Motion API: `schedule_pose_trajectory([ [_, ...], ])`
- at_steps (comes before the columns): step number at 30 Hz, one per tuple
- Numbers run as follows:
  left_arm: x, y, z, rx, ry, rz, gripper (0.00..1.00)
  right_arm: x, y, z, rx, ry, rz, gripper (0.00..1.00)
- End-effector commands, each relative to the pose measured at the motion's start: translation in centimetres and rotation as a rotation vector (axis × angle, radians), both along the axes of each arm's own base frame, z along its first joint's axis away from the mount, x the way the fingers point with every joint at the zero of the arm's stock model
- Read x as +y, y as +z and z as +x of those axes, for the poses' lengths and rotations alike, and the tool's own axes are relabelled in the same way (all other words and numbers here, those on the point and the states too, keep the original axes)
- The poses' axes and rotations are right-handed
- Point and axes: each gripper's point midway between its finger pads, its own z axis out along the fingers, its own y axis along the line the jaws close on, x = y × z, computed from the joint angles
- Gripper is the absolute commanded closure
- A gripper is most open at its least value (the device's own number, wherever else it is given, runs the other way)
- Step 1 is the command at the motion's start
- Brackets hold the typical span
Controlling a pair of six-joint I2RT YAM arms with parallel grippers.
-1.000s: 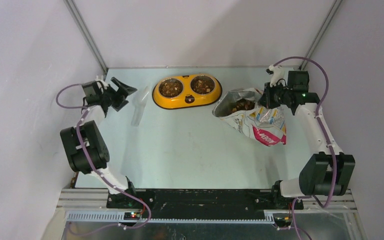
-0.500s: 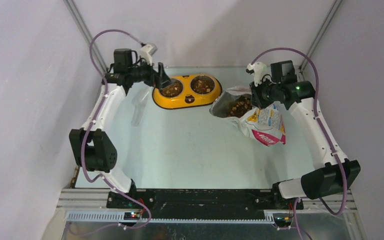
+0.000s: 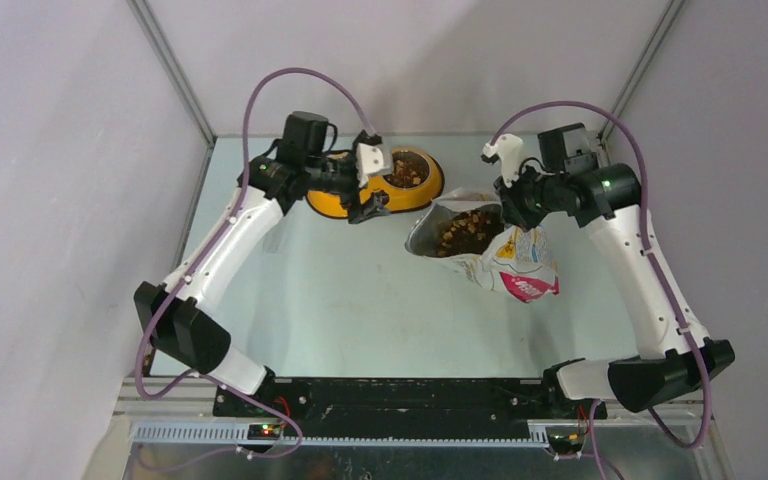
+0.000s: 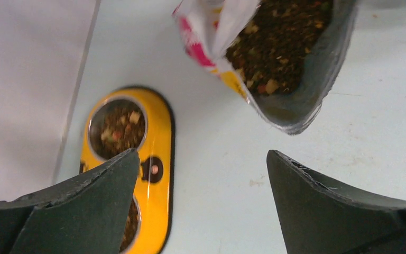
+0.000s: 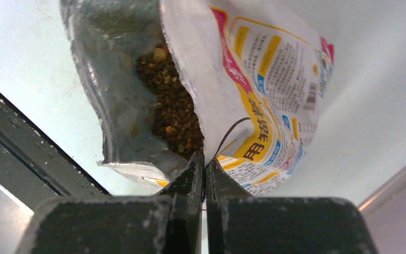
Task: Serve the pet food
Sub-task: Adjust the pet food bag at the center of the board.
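The foil bag [image 3: 505, 262] hangs tilted at centre right, its mouth open to the left and brown kibble [image 3: 457, 231] showing inside. My right gripper [image 3: 513, 206] is shut on the bag's upper rim and holds it up; the right wrist view shows the jaws [image 5: 204, 159] pinched on the bag [image 5: 264, 95] edge next to the kibble [image 5: 175, 108]. My left gripper [image 3: 372, 203] is open and empty above the yellow double bowl [image 3: 422, 190], left of the bag. In the left wrist view, my left gripper [image 4: 203, 166] spreads over the bowl [image 4: 157, 137] and table, with the bag mouth [image 4: 296, 58] ahead.
Both steel cups hold kibble; the right cup [image 3: 406, 170] shows, and the left one is under my left gripper. The clear scoop is hidden behind my left arm. Walls and metal posts [image 3: 175, 75] close in the back; a black rail [image 3: 400, 395] runs along the near edge.
My left arm has swung from the far left to over the bowl, toward the bag. My right gripper has lifted the bag and carried it left.
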Motion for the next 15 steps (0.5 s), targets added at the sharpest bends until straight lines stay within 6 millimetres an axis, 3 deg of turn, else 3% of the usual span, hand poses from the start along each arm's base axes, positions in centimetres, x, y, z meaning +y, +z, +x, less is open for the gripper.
schedule_pose_trajectory([
  [1, -2.3, 1.4, -2.3, -0.142, -0.194, 0.058, 0.04, 0.4, 10.4, -0.2, -0.358, 0.092, 0.166, 1.0],
  [7, -6.0, 1.0, -3.0, -0.268, -0.386, 0.132, 0.1, -2.0, 9.2, -0.5, -0.307, 0.092, 0.176, 1.0],
  [15, -10.7, -0.1, -3.6, -0.386, -0.58, 0.193, 0.16, -3.1, 7.4, 0.1, -0.244, 0.067, 0.204, 1.0],
])
